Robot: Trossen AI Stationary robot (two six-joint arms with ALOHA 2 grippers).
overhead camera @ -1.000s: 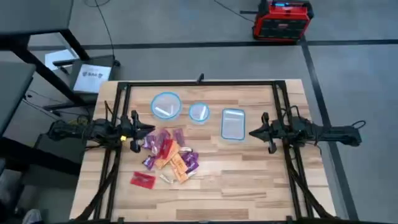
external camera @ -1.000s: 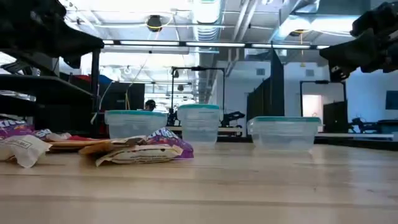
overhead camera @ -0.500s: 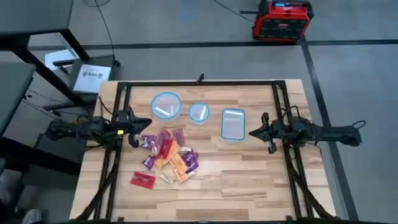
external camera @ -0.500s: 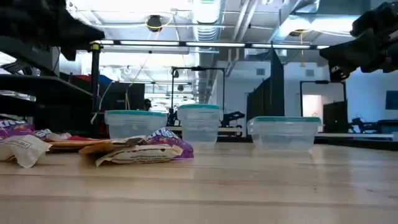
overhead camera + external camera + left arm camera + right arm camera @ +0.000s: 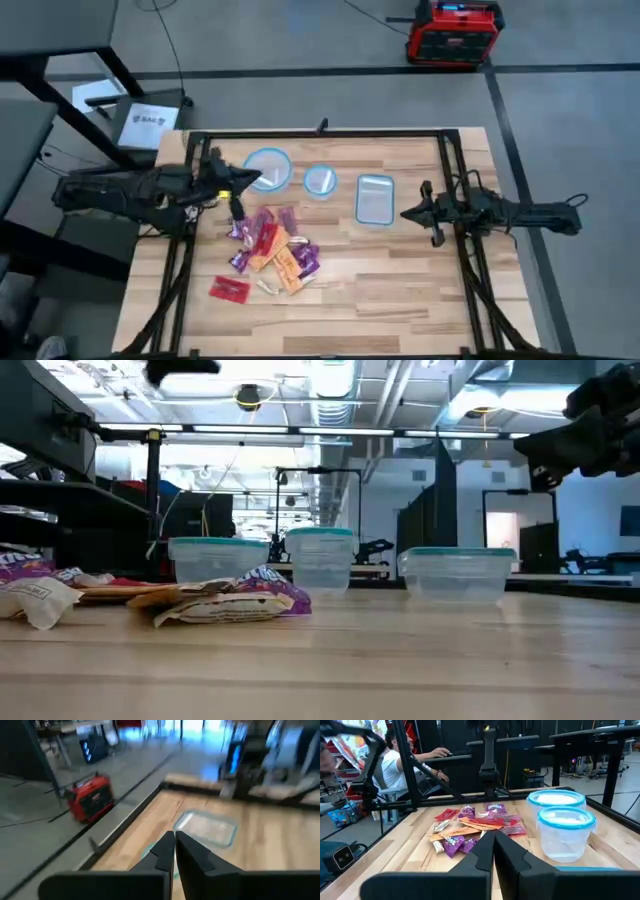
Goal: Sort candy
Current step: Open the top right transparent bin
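Left gripper swung toward three containers.

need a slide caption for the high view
Candy pile on the table's left, three blue-rimmed containers in a row behind; left gripper by the pile, right gripper beside the rectangular container.

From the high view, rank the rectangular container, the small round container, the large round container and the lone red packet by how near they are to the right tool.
From the right tool, nearest first:
1. Rectangular container, right beside its tip.
2. Small round container, mid-table.
3. Large round container, farther left, by the left tool.
4. Lone red packet, front left, apart from the candy pile.
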